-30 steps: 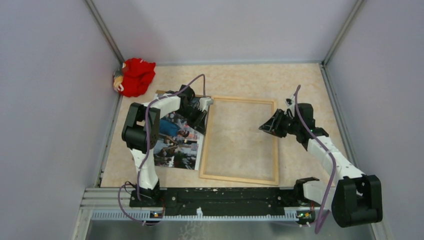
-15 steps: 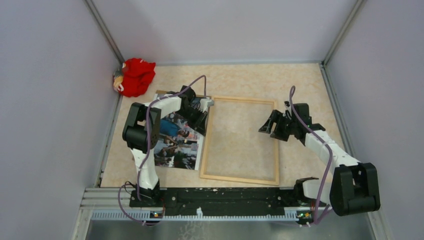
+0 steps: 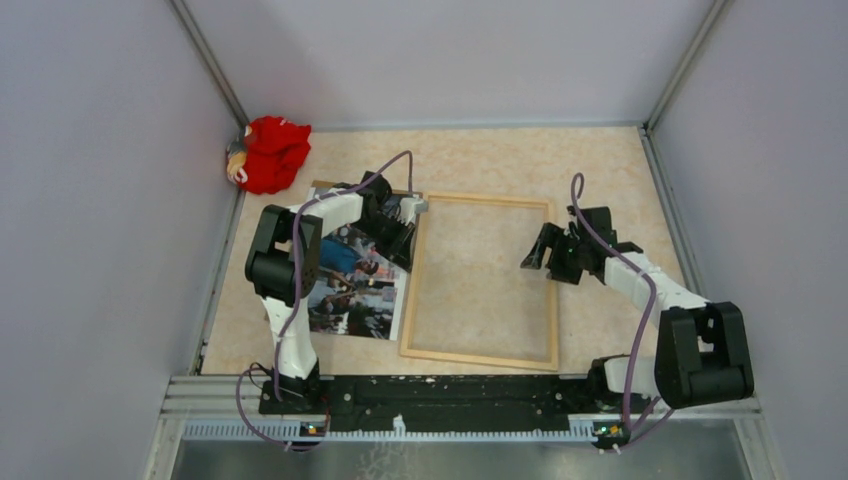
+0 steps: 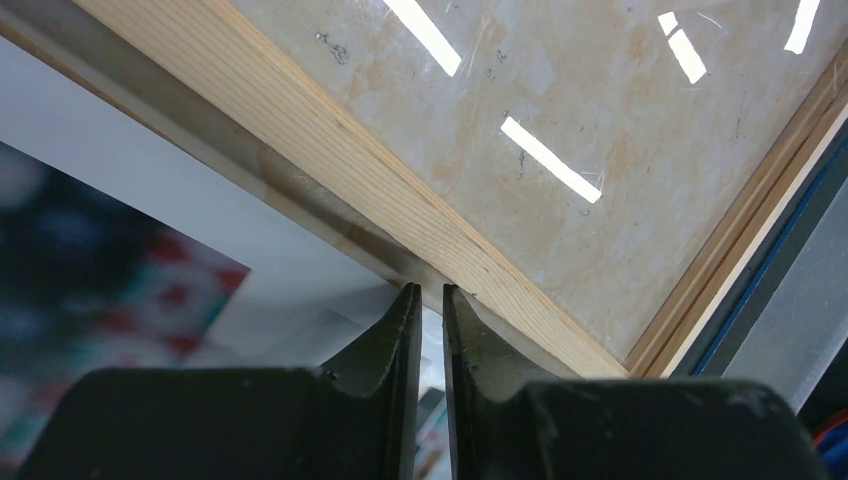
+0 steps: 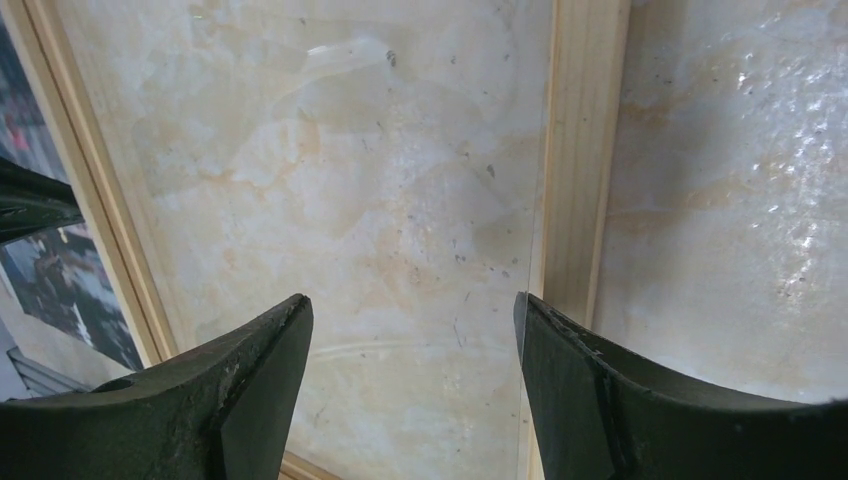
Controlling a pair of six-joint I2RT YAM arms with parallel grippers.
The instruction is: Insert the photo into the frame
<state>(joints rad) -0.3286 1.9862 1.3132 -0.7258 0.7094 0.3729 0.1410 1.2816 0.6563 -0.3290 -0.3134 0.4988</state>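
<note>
The frame [image 3: 552,320] lies flat in the middle of the table [image 3: 500,160]. The photo [image 3: 350,295] lies picture side up just beside the frame's left bar, not in it. The left gripper [image 4: 430,295] is low at the photo's edge. Its fingers are almost together, and I cannot tell if they pinch the photo. The right gripper [image 5: 410,310] hangs over the frame's right bar, fingers wide apart, holding nothing. A red toy [image 3: 270,152] sits in the far left corner.

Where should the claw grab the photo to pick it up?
Probably the thin white border at the middle of the photo's right edge, right beside the frame. It lies flat and thin, so pinch that edge low and sideways, coming from the frame side.
</note>
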